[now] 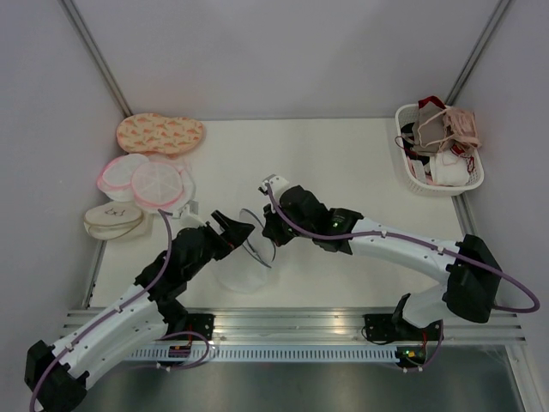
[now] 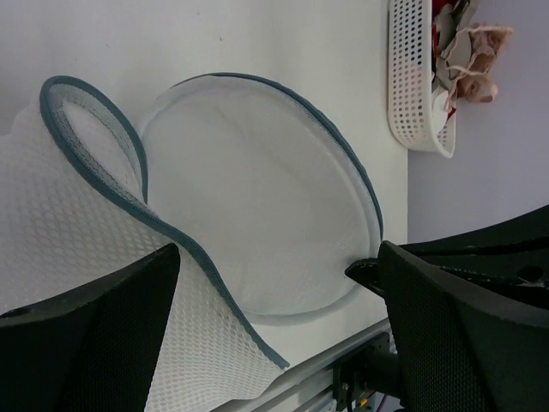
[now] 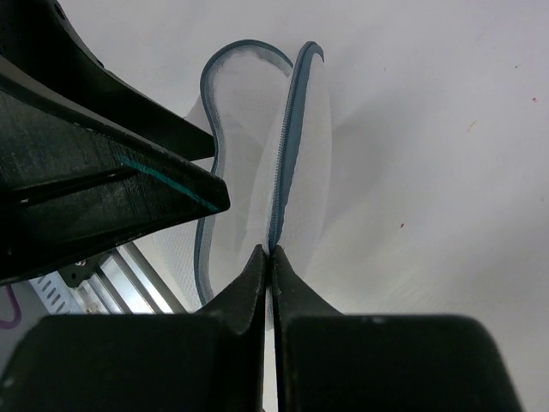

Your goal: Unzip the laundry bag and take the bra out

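Note:
The laundry bag [image 1: 243, 273] lies unzipped in front of the arms, one half flat on the table, the other lifted. In the left wrist view the bag [image 2: 257, 197] looks empty inside. My right gripper [image 1: 268, 232] is shut on the blue-grey zipper rim of the lifted half [image 3: 296, 163], with the fingertips [image 3: 257, 266] pressed together. My left gripper [image 1: 230, 232] is open beside the bag, and the mesh flap [image 2: 94, 249] rests against one finger [image 2: 103, 335]. A pale pink bra [image 1: 464, 125] lies on top of the white basket, also seen in the left wrist view [image 2: 477, 51].
The white basket [image 1: 418, 182] with several garments stands at the back right. Two pink-rimmed round mesh cases [image 1: 146, 180], an orange patterned oval case [image 1: 160, 133] and a cream case [image 1: 113, 220] lie at the back left. A metal rail [image 1: 292, 322] runs along the near edge.

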Robot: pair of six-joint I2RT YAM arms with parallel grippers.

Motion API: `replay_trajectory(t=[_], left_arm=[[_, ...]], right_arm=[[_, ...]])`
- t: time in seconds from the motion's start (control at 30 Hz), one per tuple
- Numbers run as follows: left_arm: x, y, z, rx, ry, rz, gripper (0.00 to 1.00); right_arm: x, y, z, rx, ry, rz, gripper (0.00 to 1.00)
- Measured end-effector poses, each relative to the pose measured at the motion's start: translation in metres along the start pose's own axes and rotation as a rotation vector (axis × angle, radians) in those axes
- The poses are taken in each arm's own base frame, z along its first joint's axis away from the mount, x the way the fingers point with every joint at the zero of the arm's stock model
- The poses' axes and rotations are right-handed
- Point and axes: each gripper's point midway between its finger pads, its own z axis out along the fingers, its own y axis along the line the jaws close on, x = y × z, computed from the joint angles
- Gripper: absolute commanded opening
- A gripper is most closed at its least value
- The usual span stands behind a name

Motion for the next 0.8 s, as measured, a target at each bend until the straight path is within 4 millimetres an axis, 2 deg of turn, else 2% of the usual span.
replay_trajectory(t=[0.17,0.27,0.6,0.8], left_arm=[[-0.006,0.009,-0.005,-0.015,-0.051,-0.045,1.00],[-0.009,0.013,-0.008,-0.028,-0.070,-0.068,1.00],[-0.016,0.022,-0.015,-0.059,-0.120,-0.130,1.00],[-0.014,0.027,-0.017,-0.075,-0.117,-0.141,0.99]], right_arm=[[-0.002,0.010,0.000,-0.034,0.017,-0.070,0.01],[0.001,0.025,0.004,-0.072,0.036,-0.124,0.00],[0.048,0.063,0.017,-0.159,0.168,-0.287,0.01],[0.052,0.071,0.015,-0.180,0.168,-0.321,0.02]])
